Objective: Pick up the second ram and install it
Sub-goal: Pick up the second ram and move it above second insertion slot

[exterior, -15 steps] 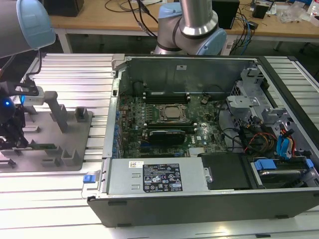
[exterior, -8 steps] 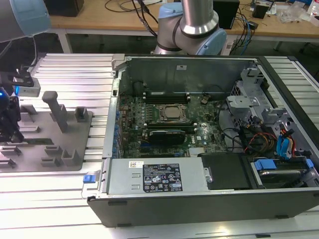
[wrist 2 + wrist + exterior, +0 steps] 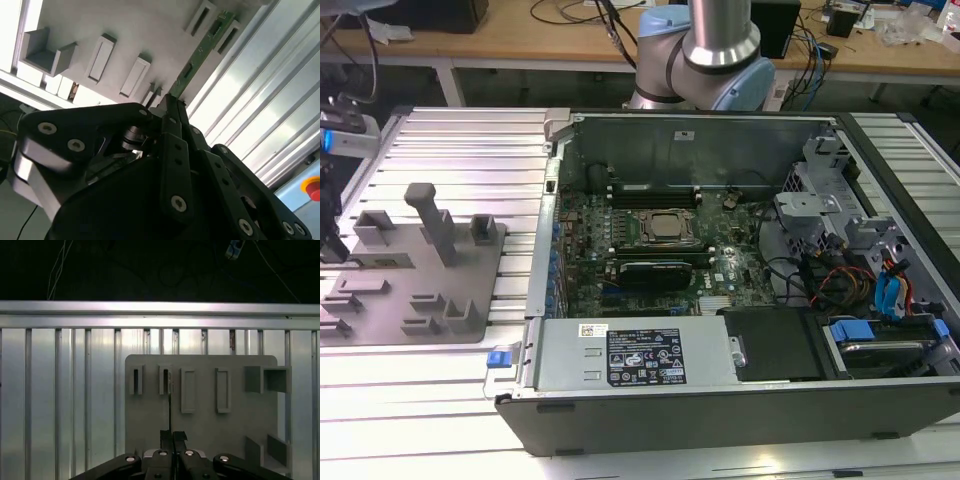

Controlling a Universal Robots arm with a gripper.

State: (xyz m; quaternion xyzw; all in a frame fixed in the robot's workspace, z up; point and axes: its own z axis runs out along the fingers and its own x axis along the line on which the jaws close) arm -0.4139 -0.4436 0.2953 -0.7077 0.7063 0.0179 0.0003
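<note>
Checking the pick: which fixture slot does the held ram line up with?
The narrow slot next to the wider pair; the ram, held by the gripper, ends at it.

Nothing readable. Second ram (image 3: 200, 55), pinched between the fingers (image 3: 172, 135): no legible print on its green face. Well apart from the fingers, on the open computer case (image 3: 720, 410): black label (image 3: 645, 362) and small white sticker (image 3: 593, 330) on the silver cover (image 3: 555, 365), another white sticker (image 3: 686, 133) on the back wall (image 3: 740, 140). All too small to read.

Exterior view wide; both wrist views nr fixture (image 3: 210, 435) (image 3: 150, 30).
</note>
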